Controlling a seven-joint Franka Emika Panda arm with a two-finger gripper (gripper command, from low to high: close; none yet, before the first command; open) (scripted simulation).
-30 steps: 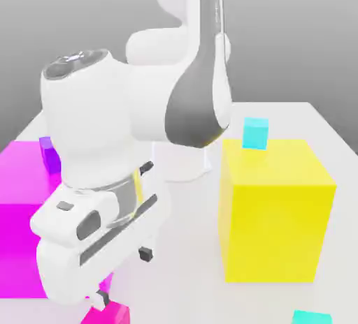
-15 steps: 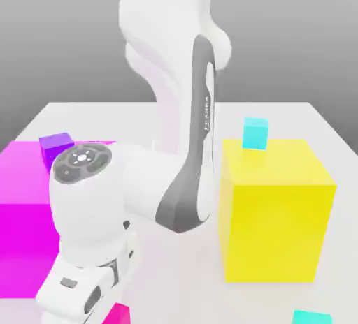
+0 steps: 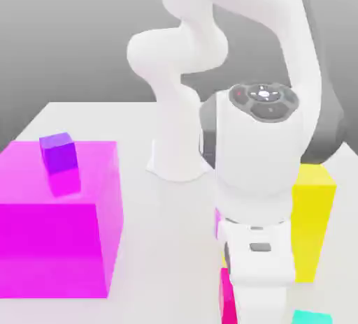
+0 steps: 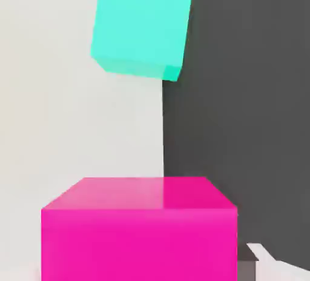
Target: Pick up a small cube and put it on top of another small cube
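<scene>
The small cube [image 4: 139,228], glossy magenta-pink, sits close up in the hand view, and a pale fingertip [image 4: 269,263] shows beside it. In the exterior view a sliver of the small cube [image 3: 225,303] pokes out beside my gripper [image 3: 257,295], low at the front right; the gripper is shut on it. A small cyan cube [image 4: 142,22] lies on the white table just beyond the held cube, near the table edge. That cyan cube [image 3: 311,318] also shows at the front right of the exterior view, just right of my hand.
A big yellow block [image 3: 312,218] stands right behind my hand, partly hidden by the arm. A huge magenta block [image 3: 56,232] fills the exterior view's left, with a small purple cube [image 3: 58,151] on top. The arm's base [image 3: 175,162] rises at the middle back.
The arm has swung from the exterior view's front left to its front right. The small magenta cube has left its front-left spot and travelled with the hand.
</scene>
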